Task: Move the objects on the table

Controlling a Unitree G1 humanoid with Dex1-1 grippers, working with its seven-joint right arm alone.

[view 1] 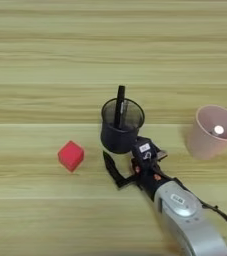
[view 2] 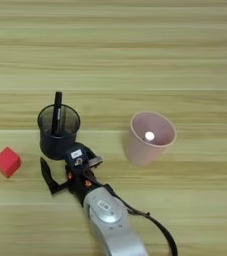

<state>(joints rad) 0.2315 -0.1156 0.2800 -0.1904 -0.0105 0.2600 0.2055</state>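
one red cube (view 1: 71,155) sits on the table (view 1: 45,60) toward its near left part, well apart from the single black mesh pen cup (view 1: 121,125) standing upright near the middle with one pen (view 1: 119,105) in it. the right gripper (view 1: 121,161) rests just in front of the cup, fingers spread wide, holding nothing. one pink cup (view 2: 149,137) stands to the right, something small and white inside, too small to identify. the forearm (view 1: 190,220) is cut off by the bottom edge.

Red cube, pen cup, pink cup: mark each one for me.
red cube (view 1: 71,155), left eye view, on its top face.
pen cup (view 1: 118,137), left eye view, on its mesh front wall.
pink cup (view 2: 141,148), right eye view, on its outer side wall.
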